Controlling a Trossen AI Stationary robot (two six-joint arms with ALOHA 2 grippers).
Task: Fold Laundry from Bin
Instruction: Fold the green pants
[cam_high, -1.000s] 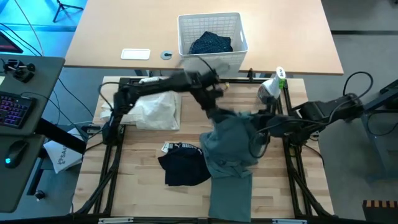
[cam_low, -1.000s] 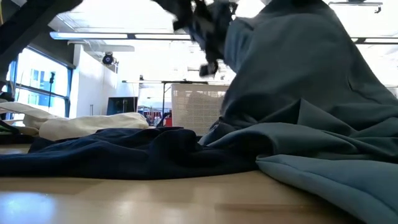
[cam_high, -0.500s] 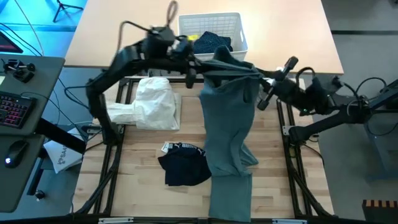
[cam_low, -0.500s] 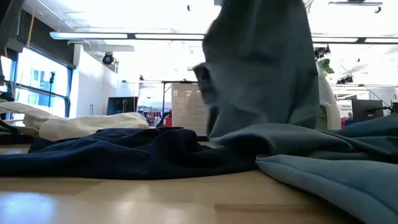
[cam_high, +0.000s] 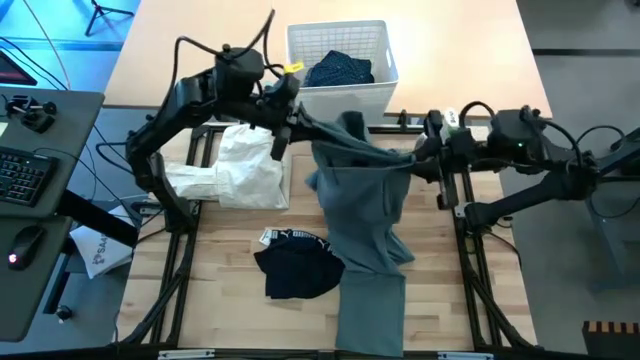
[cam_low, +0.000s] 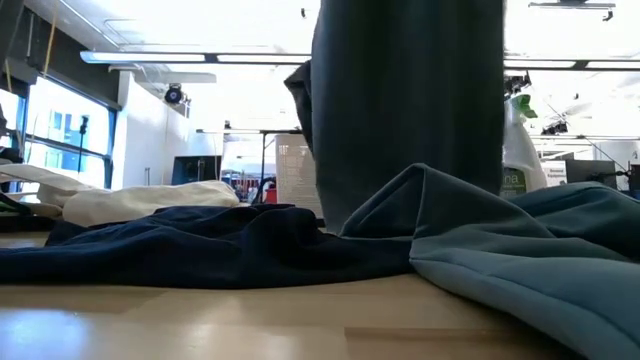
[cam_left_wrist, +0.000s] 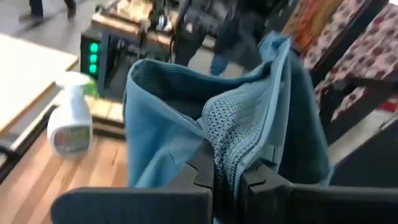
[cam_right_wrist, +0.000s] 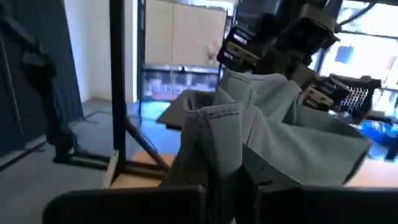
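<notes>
From above: left pincer (cam_high: 290, 118) clamping one top corner of the grey-green trousers (cam_high: 365, 215) near the tabletop's (cam_high: 230, 300) far edge, right pincer (cam_high: 425, 158) clamping the other corner toward the right edge, upper hem stretching between them. Garment hanging down from that line and trailing over the near edge at the middle. White cloth (cam_high: 240, 172) lying at the far left, black piece with Puma lettering (cam_high: 295, 265) lying left of the hanging trousers, just beside them. Bin (cam_high: 340, 58) standing beyond the far edge, dark dotted garment (cam_high: 340, 70) showing inside. Spray bottle (cam_high: 450, 118) standing near the far right corner.

At tabletop level: grey-green trousers (cam_low: 410, 110) hanging as a tall curtain, lower part pooling in folds on the wood; dark piece (cam_low: 190, 245) spreading to its left, white cloth (cam_low: 140, 200) lying behind.

From the left wrist: left pincer (cam_left_wrist: 227, 177) closing tight on a bunched fold of the trousers; spray bottle (cam_left_wrist: 69, 124) showing beyond.

From the right wrist: right pincer (cam_right_wrist: 230, 177) pinching shut on a folded edge of the trousers (cam_right_wrist: 267, 130), left arm's pincer (cam_right_wrist: 261, 37) gripping the cloth farther off.
</notes>
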